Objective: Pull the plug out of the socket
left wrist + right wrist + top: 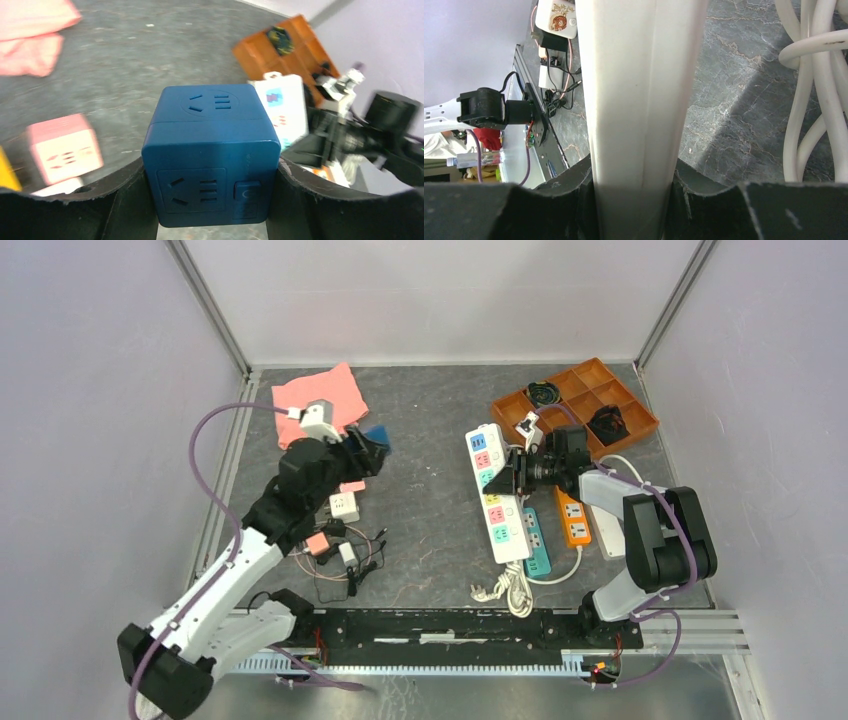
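In the left end effector (365, 453), pinched on two opposite sides, a dark blue plastic cube plug (212, 155) with outlet slots on its top and front faces, held clear of the dark grey table (430, 540) just beside a crumpled pink cloth (320, 395). Well apart from it, right of the table's middle, the long white power strip socket (500, 510) with blue, pink and green outlet faces. Around the strip's middle, clamped across its thickness, the right end effector (512, 478); in the right wrist view, black fingers (564, 200) hard against the outlet face and the back of the white body. At the strip's near end, its white cord (512, 590) in loose coils. Just right of it, a shorter teal strip (537, 540) and a shorter orange strip (573, 517); beyond them, an orange compartment tray (590, 400). Beside the left arm, a white cube adapter (344, 506), a pink cube adapter (65, 147) and a tangle of thin black cables (352, 565).
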### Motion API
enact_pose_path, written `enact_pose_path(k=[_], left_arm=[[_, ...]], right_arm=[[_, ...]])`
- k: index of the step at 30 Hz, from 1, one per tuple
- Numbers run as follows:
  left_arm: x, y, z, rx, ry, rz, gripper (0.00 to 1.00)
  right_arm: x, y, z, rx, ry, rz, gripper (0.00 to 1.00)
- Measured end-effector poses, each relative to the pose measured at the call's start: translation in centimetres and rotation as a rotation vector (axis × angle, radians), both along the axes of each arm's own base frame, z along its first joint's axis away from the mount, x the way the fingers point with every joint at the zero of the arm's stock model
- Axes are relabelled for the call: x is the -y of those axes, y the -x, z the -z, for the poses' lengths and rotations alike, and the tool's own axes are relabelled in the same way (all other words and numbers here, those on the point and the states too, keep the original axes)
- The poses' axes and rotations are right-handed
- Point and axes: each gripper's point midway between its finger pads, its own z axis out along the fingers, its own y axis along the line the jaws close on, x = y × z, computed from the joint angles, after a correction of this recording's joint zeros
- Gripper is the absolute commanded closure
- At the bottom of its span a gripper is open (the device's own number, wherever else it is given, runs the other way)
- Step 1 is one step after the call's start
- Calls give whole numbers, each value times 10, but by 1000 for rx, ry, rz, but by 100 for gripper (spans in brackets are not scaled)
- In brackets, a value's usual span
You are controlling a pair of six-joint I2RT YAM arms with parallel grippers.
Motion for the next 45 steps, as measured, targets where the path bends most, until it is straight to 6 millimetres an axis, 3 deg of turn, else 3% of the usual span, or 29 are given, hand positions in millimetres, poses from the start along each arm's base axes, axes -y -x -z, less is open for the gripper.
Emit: enact_pose_path(k=[4,6,16,26,35,45], left_arm=[[-55,-22,37,-79,8,-125,96],[-73,-31,52,-128,13,-168,95],[-124,-94,100,-350,166,-348,89],[-141,-127,133,-465,174,-422,84],[-161,-131,160,-531,172,-476,83],[-165,-131,178,-577,166,-490,81]], right_arm=[[0,0,-1,3,-5,-5,100],[-1,1,-1,4,-7,-7,100],[-1,1,-2,7,-13,-13,100],[-2,2,-1,6,-20,-20,100],[-2,2,-2,6,-21,-21,100],[-2,2,-1,6,-21,-21,100]])
